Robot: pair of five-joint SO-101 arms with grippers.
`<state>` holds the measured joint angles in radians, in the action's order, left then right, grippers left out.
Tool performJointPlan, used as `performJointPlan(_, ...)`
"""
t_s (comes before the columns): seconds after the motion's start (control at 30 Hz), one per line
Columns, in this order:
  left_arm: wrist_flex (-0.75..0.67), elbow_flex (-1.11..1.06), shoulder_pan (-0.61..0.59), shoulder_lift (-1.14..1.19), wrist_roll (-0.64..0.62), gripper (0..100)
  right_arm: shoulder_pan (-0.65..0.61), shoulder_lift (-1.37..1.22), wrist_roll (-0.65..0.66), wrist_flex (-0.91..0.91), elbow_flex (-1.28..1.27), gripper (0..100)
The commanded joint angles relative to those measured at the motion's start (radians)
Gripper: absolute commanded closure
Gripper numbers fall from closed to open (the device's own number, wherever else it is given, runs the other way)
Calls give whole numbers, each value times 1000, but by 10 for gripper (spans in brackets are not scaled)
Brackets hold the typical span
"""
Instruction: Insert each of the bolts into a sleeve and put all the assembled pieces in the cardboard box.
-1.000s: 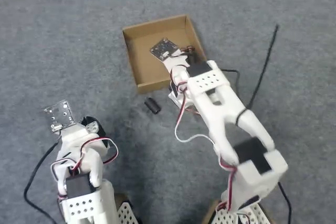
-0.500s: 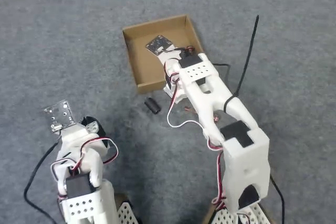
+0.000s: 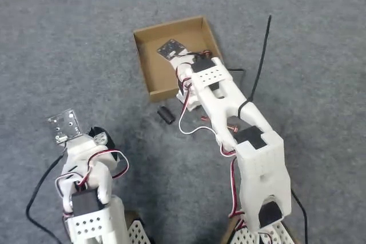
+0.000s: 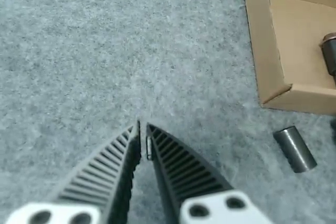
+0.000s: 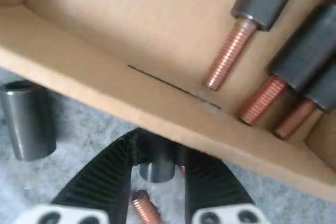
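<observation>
Left claw [image 4: 143, 129], seen from its own wrist, has its ribbed fingers pressed together with nothing between them, above the grey surface [image 4: 105, 51]. A loose sleeve [image 4: 295, 148] lies just outside a corner of the cardboard box [image 4: 273, 51].

From the right wrist, the right claw [image 5: 157, 148] is closing, with a dark sleeve beyond its fingertips. A copper bolt [image 5: 144, 205] shows beneath it and is lying loose. This claw sits just outside the box wall. Within the box lie three assembled pieces [image 5: 310, 45], copper threads poking from dark sleeves.

From above, the right arm [image 3: 229, 101] ends at the box's near wall, with the loose sleeve just beside it. The left arm [image 3: 86, 164] is well apart from both.
</observation>
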<state>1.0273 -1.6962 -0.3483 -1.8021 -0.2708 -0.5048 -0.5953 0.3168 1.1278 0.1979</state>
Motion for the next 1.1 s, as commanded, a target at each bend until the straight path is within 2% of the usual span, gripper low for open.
performJointPlan(0.0,0,10,-8,-11,12,981,-8,33,17,44,40,990)
performJointPlan(0.17,-3,10,-8,-11,12,981,22,133,6,137,40,992)
performJointPlan(0.43,-3,10,-8,-11,12,981,163,332,-81,305,32,992)
performJointPlan(0.63,-3,10,-8,-11,12,981,251,389,-81,432,25,992)
performJointPlan(0.8,-2,10,-8,-11,12,981,332,438,-77,429,-77,992)
performJointPlan(1.07,0,10,-8,-11,12,981,438,641,-61,308,-374,992)
